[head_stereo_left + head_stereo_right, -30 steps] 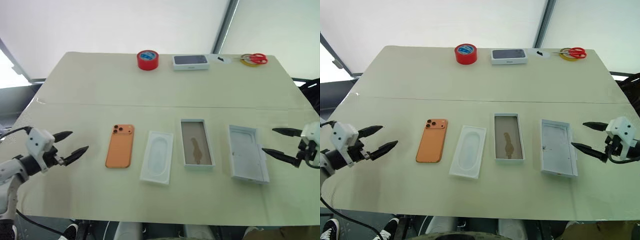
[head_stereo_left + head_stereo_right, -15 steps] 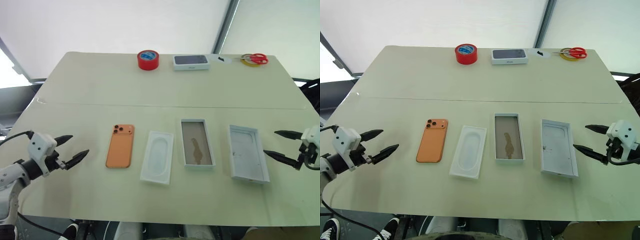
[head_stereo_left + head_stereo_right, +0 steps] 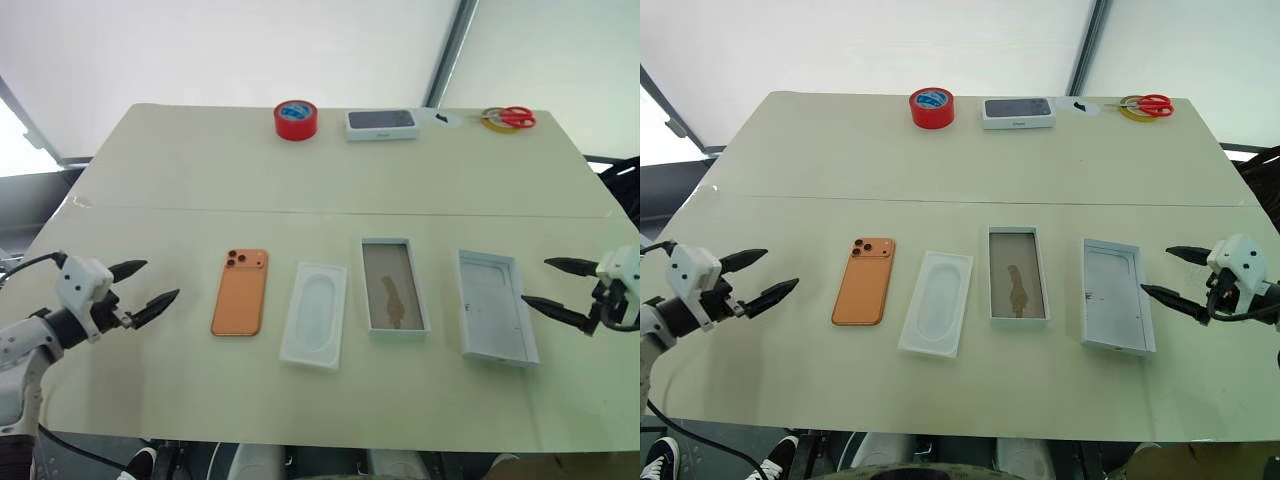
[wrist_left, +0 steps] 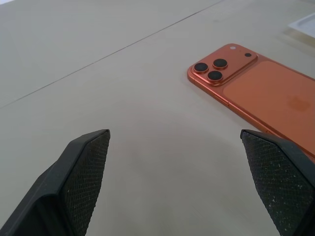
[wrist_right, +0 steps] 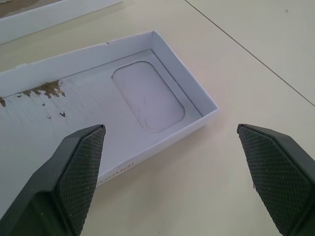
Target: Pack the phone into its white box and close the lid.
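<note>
Phone (image 3: 240,292) face-down, left of white box (image 3: 394,300), insert between; lid (image 3: 495,320) hollow-up on box's right. Left gripper (image 3: 140,284) wide, empty, aimed at phone; right gripper (image 3: 556,285) wide, beside lid. Staged for a split pick, probably.

1. The scene is bright and evenly lit; the light is soft and diffuse, coming through the pale translucent wall in the upper part of the head views.
2. A very bright patch burns out at the left edge of the head views.
3. Shadows on the table (image 3: 180,160) are weak and have soft edges.
4. The wrist views are sharp in the middle distance, while the near fingertips (image 4: 81,172) look slightly soft.
5. The table's straight edges bend a little toward the frame corners.
</note>
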Tool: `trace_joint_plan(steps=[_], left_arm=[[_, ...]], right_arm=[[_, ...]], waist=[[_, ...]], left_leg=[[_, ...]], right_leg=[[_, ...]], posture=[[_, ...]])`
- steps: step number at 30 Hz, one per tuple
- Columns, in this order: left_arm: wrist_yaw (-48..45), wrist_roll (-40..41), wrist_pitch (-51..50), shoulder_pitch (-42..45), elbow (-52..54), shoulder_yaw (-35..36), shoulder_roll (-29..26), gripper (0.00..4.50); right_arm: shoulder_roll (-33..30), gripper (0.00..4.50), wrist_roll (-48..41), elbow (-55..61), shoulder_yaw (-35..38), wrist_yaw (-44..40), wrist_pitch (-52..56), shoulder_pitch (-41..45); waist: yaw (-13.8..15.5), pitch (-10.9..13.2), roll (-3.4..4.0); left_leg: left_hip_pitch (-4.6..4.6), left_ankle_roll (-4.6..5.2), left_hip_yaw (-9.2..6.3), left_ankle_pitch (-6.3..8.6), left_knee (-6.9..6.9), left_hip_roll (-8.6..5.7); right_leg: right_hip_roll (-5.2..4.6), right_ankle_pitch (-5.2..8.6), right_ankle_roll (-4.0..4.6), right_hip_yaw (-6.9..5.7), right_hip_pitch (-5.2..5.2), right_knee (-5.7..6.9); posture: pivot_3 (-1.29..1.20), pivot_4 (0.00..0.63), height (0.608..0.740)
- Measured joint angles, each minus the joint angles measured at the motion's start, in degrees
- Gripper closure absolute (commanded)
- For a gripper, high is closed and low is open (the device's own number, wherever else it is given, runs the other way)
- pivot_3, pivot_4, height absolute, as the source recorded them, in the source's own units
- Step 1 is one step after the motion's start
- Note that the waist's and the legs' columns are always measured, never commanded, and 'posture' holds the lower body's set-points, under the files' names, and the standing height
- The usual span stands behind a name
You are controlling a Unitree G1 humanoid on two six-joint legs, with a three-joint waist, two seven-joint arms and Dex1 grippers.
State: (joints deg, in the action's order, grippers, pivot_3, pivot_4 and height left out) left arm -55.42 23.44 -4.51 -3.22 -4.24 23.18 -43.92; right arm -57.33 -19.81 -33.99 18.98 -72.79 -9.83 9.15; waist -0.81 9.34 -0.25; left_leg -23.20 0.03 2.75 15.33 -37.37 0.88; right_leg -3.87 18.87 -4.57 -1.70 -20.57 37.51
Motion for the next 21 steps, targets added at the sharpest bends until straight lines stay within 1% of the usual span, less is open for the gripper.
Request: trace_joint_plan(steps=[6,11,17,21], left_arm=[[1.7,-0.1,-2.5,0.6,1.9,-0.4,0.3,0.04],[5.0,0.3,-7.8,2.0,9.5,-4.6,2.9,0.04],[9.4,5.2,-24.1,6.3,18.5,-10.7,4.0,0.04],[11.6,10.1,-36.8,11.4,19.4,-13.1,4.6,0.04]], right_arm=[[0.0,0.02,-0.2,1.4,0.0,0.9,1.1,0.1],[0.2,0.02,-0.2,4.8,0.0,3.7,1.1,4.5],[2.5,0.02,0.0,16.4,-2.7,4.5,2.2,3.0],[2.9,0.02,-0.6,23.4,-4.4,4.4,4.8,1.9]], waist=[[0.0,0.0,0.00],[0.1,0.0,0.01],[0.2,0.0,0.00],[0.2,0.0,0.00]], left_leg=[[0.00,0.00,0.00,0.00,0.00,0.00],[-0.01,0.00,0.00,0.00,0.01,0.00],[-0.04,0.00,0.00,-0.01,-0.07,-0.01],[-0.04,0.01,-0.02,-0.01,-0.12,0.00]], right_leg=[[0.00,0.00,0.00,0.00,0.00,0.00],[0.01,-0.01,-0.01,-0.01,0.00,0.01],[0.03,-0.01,-0.03,-0.01,0.02,0.05],[0.07,-0.01,-0.03,-0.01,0.02,0.10]], posture=[[0.00,0.150,0.740],[0.00,0.150,0.740],[0.00,0.150,0.740],[0.00,0.150,0.740]])
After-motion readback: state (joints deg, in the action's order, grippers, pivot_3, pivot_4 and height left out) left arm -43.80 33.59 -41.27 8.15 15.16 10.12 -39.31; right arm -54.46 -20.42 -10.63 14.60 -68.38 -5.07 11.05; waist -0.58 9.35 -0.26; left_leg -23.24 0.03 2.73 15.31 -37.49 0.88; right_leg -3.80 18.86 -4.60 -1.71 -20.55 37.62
